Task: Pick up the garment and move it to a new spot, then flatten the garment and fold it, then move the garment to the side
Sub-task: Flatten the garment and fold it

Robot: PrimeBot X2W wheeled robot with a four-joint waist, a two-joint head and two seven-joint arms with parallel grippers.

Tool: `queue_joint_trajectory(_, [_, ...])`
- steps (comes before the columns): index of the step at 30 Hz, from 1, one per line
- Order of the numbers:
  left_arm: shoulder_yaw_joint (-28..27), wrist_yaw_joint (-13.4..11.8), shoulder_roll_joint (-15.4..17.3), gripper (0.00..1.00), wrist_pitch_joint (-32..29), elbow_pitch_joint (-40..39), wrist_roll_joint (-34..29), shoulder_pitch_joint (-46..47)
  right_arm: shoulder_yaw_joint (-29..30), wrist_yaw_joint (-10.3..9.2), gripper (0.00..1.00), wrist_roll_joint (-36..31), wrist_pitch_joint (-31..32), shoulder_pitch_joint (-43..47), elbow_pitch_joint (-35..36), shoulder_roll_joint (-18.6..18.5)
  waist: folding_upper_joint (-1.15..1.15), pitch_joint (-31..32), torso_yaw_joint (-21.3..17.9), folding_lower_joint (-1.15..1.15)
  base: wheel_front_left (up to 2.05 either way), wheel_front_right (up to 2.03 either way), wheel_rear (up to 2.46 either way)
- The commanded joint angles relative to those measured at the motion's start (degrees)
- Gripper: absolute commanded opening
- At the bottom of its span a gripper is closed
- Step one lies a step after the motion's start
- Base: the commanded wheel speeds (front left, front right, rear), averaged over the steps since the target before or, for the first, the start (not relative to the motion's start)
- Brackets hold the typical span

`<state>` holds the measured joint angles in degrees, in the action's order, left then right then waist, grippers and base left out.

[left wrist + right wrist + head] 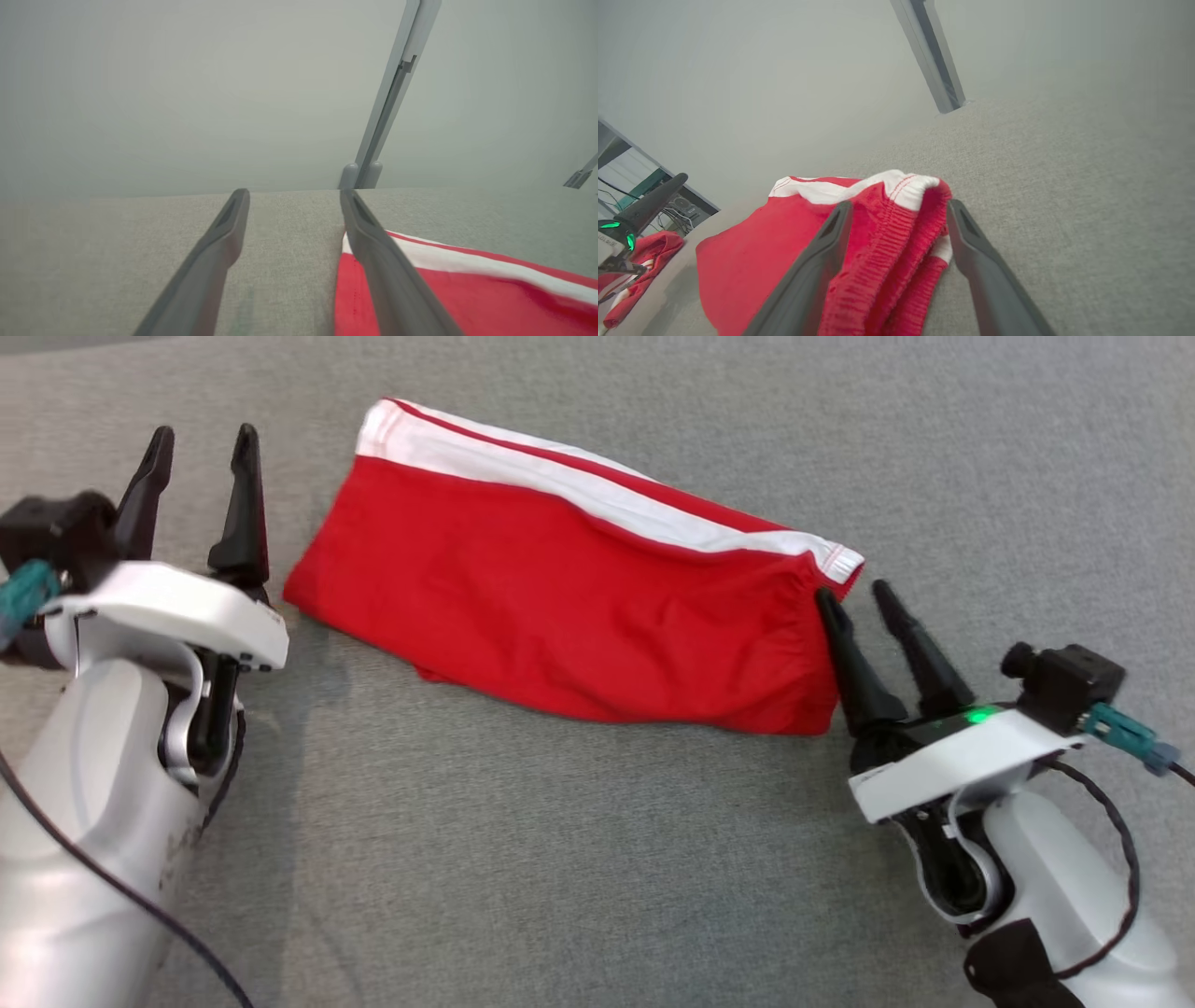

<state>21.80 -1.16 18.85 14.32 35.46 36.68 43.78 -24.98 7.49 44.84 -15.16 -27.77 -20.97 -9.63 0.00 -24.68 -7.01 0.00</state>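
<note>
Right claw (850,591) hovers beside one end of the garment (560,607).

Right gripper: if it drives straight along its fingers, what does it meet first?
The red fabric garment with a white side stripe: its gathered elastic waistband sits close by the right gripper, so it would likely press into that bunched edge. How high the fingertips ride is unclear.
</note>
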Motion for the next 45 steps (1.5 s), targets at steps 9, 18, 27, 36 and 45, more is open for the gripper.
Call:
queue_joint_trajectory(9, [-8.22,-7.16,-0.05,1.00,0.70,-23.10,-6.65,-16.08,11.61,0.01,1.00,-17.98,-0.15,6.32,6.92,1.55,0.00,3.82,4.19,0.00,0.00,0.00,0.00])
queue_joint_trajectory(18, [-8.34,-9.03,1.19,1.00,0.71,-32.24,-12.13,-27.44,19.87,0.01,1.00,-31.57,-0.13,13.32,10.84,4.37,0.00,7.77,5.46,0.00,0.00,0.00,0.00])
queue_joint_trajectory(27, [-6.60,-9.88,2.76,1.00,-1.50,-32.79,-13.31,-32.54,22.35,0.01,1.00,-35.36,1.56,19.19,13.85,6.07,0.00,11.04,4.67,0.00,0.00,0.00,0.00])
queue_joint_trajectory(36, [-6.06,-10.06,3.04,1.00,-2.22,-33.17,-12.68,-33.09,22.33,0.01,1.00,-35.77,2.78,20.29,15.20,6.53,0.00,11.56,4.10,0.00,0.00,0.00,0.00])
queue_joint_trajectory(45, [-5.57,-9.34,3.19,1.00,-2.97,-33.00,-12.37,-30.43,22.06,0.01,1.00,-35.74,3.16,19.38,15.75,6.58,0.00,10.52,3.79,0.00,0.00,0.00,0.00])
